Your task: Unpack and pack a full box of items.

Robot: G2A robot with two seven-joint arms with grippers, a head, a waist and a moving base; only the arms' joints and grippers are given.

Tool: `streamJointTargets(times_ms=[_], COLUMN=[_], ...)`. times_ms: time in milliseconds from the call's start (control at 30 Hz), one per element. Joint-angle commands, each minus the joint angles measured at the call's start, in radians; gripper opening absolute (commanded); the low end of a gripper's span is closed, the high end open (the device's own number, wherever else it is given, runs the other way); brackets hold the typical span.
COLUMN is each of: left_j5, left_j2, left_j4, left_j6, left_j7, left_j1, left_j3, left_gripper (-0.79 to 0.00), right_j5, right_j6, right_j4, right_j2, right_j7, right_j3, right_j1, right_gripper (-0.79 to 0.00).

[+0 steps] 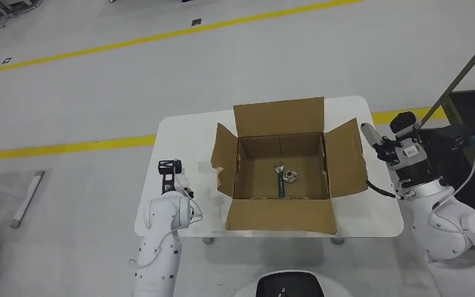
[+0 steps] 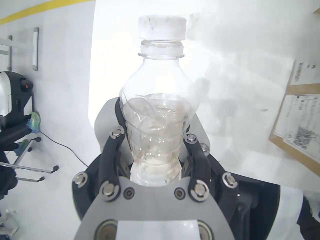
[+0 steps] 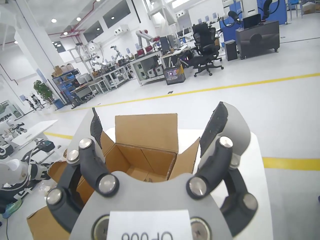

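Top view: an open box (image 1: 282, 215) sits mid-table (image 1: 349, 111), all four flaps folded outward. On its floor lie a wrench (image 1: 280, 182) and, touching its head, a small metal part (image 1: 289, 176). The left gripper (image 1: 171, 166) is over the table's left part, near the box's left flap but apart from it. The right gripper (image 1: 369, 134) is at the table's right edge, just beside the right flap.

Left wrist view: the left gripper is clenched around a clear bottle (image 2: 157, 88), its dark fingers (image 2: 193, 148) pressing the ribbed lower body from both sides. The bottle has a white cap (image 2: 162, 27) and is part-filled with water. The white table lies behind it, and a labelled box flap shows at the picture's edge.

Right wrist view: the right gripper is released, with its fingers spread wide and nothing between them. Beyond them stands the box, its inside partly in sight. The left arm is farther off, past the box
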Motion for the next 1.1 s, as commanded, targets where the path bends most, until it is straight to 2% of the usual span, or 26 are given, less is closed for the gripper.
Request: streamJointTargets(times_ms=[0, 100, 533, 767, 1067], left_j5=[0.003, 0.013, 0.006, 0.032, 0.023], left_j2=[-0.002, -0.004, -0.004, -0.015, -0.034], left_j4=[0.051, 0.105, 0.119, 0.29, 0.445], left_j6=[-0.002, -0.005, -0.007, 0.04, 0.043], left_j7=[0.036, 0.072, 0.09, 0.088, 0.101], left_j1=[-0.004, -0.017, -0.013, -0.102, -0.185], left_j3=[0.014, 0.025, 0.024, 0.057, 0.11], left_gripper=[-0.785, -0.785, -0.785, -0.785, -0.785], right_j5=[0.009, 0.01, 0.023, 0.039, 0.039], right_j6=[-0.005, -0.012, -0.023, -0.029, -0.027], right_j4=[0.0, -0.002, 0.024, 0.041, 0.047], right_j2=[-0.001, -0.001, -0.006, -0.008, -0.009], right_j7=[0.004, 0.01, 0.023, 0.027, 0.021], right_j3=[-0.001, -0.002, -0.032, -0.045, -0.031], right_j1=[-0.002, -0.003, 0.013, 0.018, 0.006], right_gripper=[0.0, 0.0, 0.0, 0.0, 0.0])
